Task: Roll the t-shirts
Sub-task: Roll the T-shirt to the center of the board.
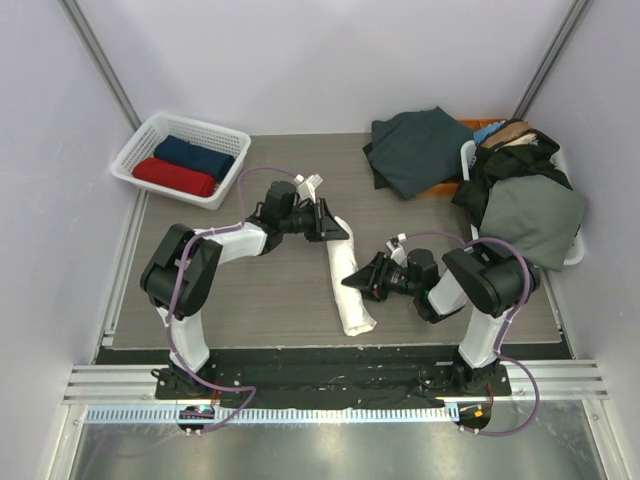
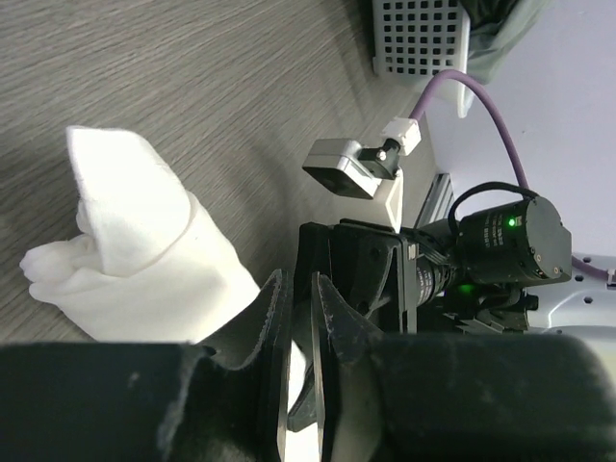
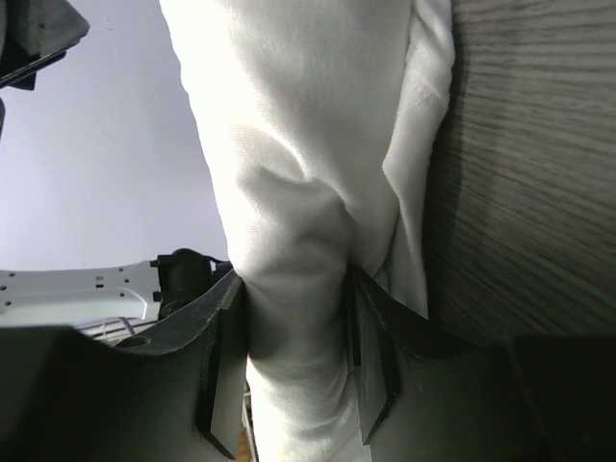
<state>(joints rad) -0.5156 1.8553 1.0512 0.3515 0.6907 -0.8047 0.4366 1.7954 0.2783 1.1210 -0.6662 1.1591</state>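
Note:
A cream-white t-shirt (image 1: 348,290) lies rolled into a long tube in the middle of the table, running from back to front. My left gripper (image 1: 333,230) sits at its far end. In the left wrist view its jaws (image 2: 300,289) stand almost together over the white cloth (image 2: 144,250), and a strip of white shows in the narrow gap. My right gripper (image 1: 356,280) comes in from the right and is shut across the roll's near half. The right wrist view shows both fingers (image 3: 294,279) pressing the cloth (image 3: 289,144) into a waist.
A white lattice basket (image 1: 150,140) at the back left holds a rolled red shirt (image 1: 172,177) and a navy one (image 1: 195,155). Dark garments (image 1: 415,150) lie heaped at the back right. Next to them a second white basket (image 1: 572,255) overflows with clothes (image 1: 530,215).

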